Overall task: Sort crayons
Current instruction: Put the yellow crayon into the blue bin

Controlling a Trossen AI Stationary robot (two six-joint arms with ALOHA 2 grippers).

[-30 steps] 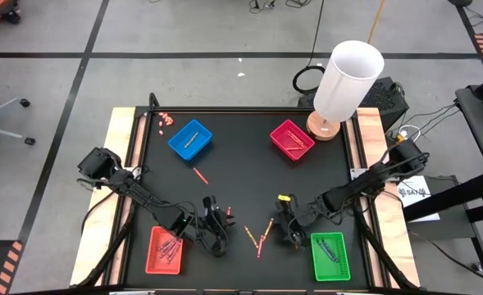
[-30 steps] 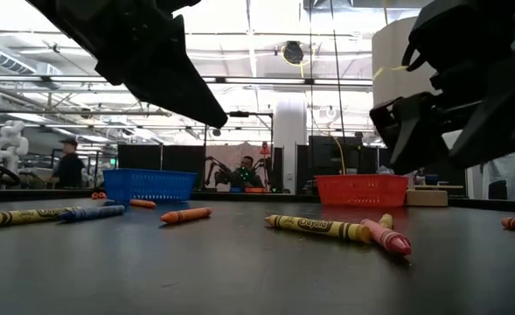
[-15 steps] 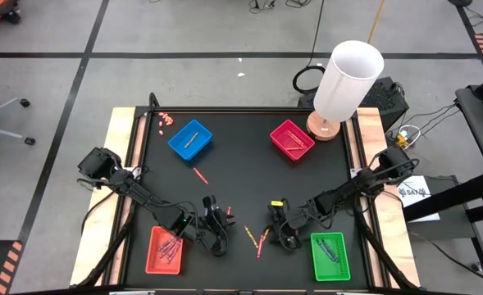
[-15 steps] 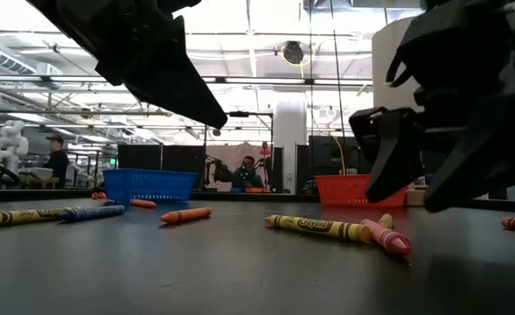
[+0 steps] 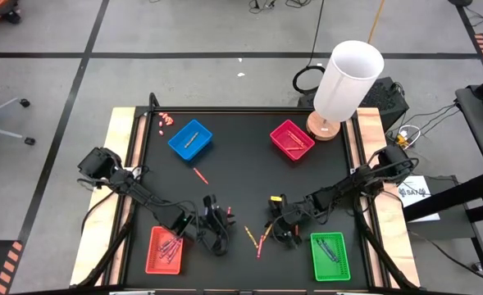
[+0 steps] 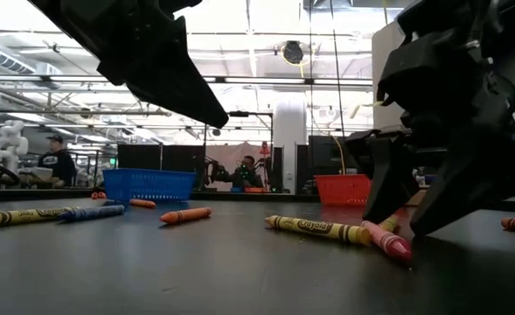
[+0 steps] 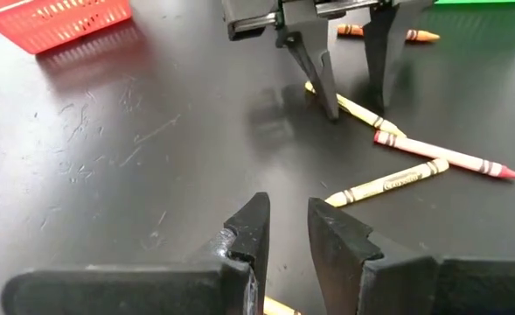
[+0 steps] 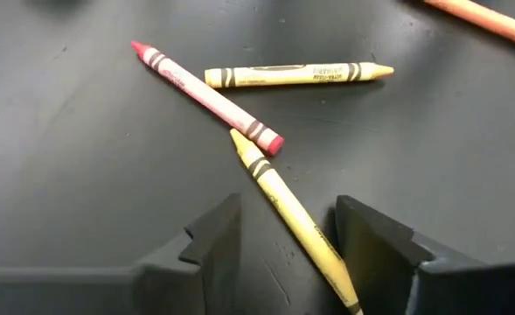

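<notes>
The right gripper (image 8: 279, 241), fingers spread, straddled a yellow crayon (image 8: 292, 214) near the table's (image 5: 241, 176) front edge, beside a pink crayon (image 8: 206, 93) and another yellow one. Light, stiff and round, it would likely roll, so mid-shaft looked the best hold. The left gripper (image 7: 285, 229) waited nearby, fingers slightly parted.

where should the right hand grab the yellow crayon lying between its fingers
Grip the yellow crayon across its paper-wrapped middle, coming straight down from above. It lies flat on the black table, so only its long sides are free. The right hand is open and straddles it already. Stay clear of the end that nearly touches the pink crayon, or that one may get nudged.
</notes>
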